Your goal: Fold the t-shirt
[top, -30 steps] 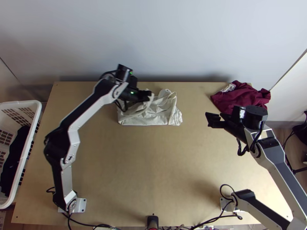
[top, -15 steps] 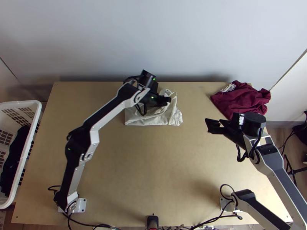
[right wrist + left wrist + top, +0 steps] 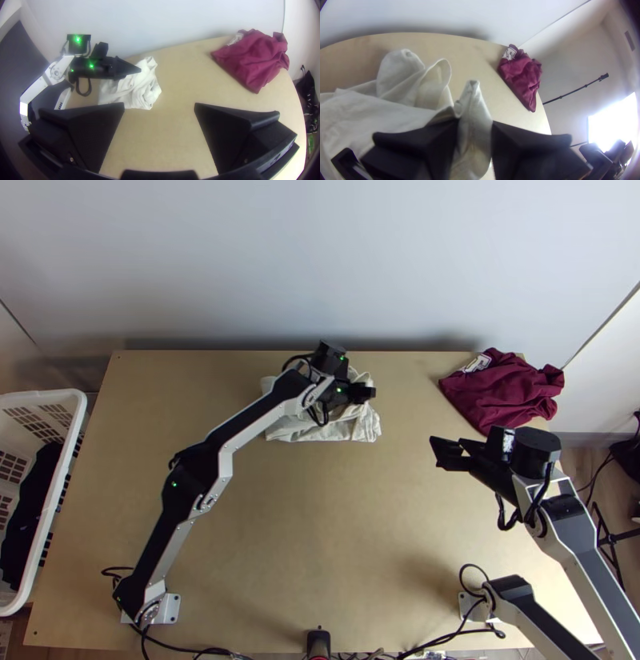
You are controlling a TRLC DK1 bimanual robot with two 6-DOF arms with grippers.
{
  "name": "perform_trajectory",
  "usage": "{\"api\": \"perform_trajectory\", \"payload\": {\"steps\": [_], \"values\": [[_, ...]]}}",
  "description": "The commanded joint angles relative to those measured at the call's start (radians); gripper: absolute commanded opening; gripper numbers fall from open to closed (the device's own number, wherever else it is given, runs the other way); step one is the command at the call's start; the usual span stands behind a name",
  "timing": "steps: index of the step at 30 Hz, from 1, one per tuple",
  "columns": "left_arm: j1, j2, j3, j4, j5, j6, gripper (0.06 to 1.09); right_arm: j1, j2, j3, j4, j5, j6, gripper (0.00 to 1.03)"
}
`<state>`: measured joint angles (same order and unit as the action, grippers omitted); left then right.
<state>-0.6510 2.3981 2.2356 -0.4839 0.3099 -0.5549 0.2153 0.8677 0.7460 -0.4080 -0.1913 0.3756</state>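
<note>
While my left gripper pinches a raised fold of the rumpled white t-shirt near the far edge of the table, I should lower it flat before releasing, my open right gripper well apart.

Silver-grey arms have black joints and looping cables.

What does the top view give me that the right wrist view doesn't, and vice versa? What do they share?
Top view: the white basket with dark cloth inside, and the left arm's base plate.

Right wrist view: something green beyond the table's edge.

Both: the bunched white cloth with the left gripper at it, the maroon cloth, and the right gripper, open, away from both cloths.
</note>
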Motion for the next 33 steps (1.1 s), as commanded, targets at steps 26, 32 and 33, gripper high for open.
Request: {"api": "perform_trajectory", "payload": {"steps": [26, 32, 33], "values": [[0.215, -0.649, -0.567, -0.079, -0.032, 0.208, 1.03, 0.197, 0.24, 0.058, 0.164, -0.023, 0.025, 0.97], [0.34, -0.786, -0.93, -0.027, -0.032, 0.277, 1.03, 0.3, 0.432, 0.196, 0.178, -0.023, 0.025, 0.97], [0.352, -0.786, -0.959, -0.024, -0.032, 0.276, 1.03, 0.314, 0.461, 0.22, 0.178, -0.023, 0.025, 0.97]]}}
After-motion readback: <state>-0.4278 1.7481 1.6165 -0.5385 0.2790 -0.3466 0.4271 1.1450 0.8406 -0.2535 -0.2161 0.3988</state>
